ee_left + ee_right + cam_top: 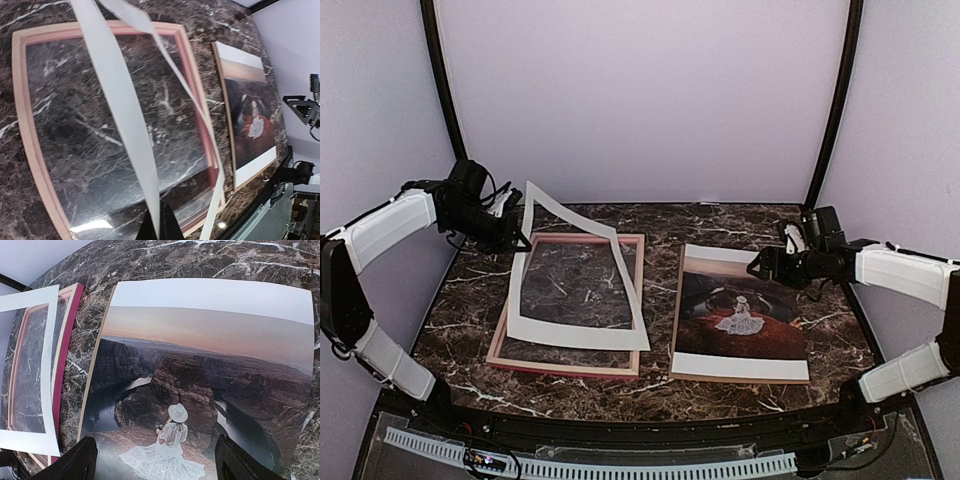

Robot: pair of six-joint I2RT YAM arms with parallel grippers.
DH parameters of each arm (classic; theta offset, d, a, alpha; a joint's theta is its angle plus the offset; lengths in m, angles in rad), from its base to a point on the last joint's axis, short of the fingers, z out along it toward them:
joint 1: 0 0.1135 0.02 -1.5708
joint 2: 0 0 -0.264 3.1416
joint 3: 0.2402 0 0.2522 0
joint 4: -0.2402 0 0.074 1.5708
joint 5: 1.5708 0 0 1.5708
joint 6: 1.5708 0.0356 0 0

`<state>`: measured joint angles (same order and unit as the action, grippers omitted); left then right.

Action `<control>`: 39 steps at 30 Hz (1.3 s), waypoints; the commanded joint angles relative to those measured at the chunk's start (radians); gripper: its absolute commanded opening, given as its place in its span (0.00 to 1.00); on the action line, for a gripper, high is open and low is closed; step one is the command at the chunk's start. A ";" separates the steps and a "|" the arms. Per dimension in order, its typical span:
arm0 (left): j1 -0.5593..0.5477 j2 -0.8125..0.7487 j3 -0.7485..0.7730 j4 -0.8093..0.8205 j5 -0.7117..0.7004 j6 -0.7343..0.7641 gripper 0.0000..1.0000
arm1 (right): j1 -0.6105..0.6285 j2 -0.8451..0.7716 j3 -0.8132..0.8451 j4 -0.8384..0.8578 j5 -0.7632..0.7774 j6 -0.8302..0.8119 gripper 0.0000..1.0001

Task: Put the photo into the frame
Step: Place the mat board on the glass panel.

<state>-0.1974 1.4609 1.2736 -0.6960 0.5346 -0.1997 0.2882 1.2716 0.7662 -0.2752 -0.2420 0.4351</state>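
Note:
The frame [565, 366], thin pink moulding, lies flat at the left centre of the marble table, also seen in the left wrist view [22, 125] and the right wrist view [67, 340]. My left gripper [515, 238] [159, 227] is shut on the left side strip of a white mat [575, 335] [120, 130]. That side is lifted; the mat's near edge hangs above the frame. The photo [740, 300] [250, 115] [200, 355] lies face up to the right of the frame. My right gripper [765, 262] [156, 456] hovers open over the photo's far right part, holding nothing.
A thin brown backing panel [675, 320] [95, 370] shows as an edge under the photo. A strip of dark marble table [660, 240] separates frame and photo. Pale walls close in on three sides. A white perforated rail [620, 465] runs along the near edge.

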 commanded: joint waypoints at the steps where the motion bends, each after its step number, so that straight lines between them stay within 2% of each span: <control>1: 0.035 0.095 0.006 -0.155 -0.152 0.132 0.00 | 0.009 0.045 0.004 0.055 -0.016 -0.023 0.82; 8: 0.075 0.246 0.078 -0.212 -0.248 0.168 0.00 | 0.009 0.086 0.004 0.075 -0.020 -0.032 0.82; 16: 0.076 0.342 0.124 -0.211 -0.330 0.163 0.00 | 0.009 0.127 0.005 0.094 -0.029 -0.043 0.81; 31: 0.076 0.381 0.124 -0.097 -0.216 0.091 0.00 | 0.009 0.165 -0.007 0.119 -0.033 -0.041 0.81; 39: 0.076 0.399 0.129 -0.085 -0.234 0.075 0.00 | 0.010 0.170 -0.014 0.127 -0.040 -0.039 0.81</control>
<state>-0.1242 1.8576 1.3758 -0.7921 0.2985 -0.1120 0.2882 1.4334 0.7616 -0.1898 -0.2710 0.4011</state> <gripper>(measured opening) 0.026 0.810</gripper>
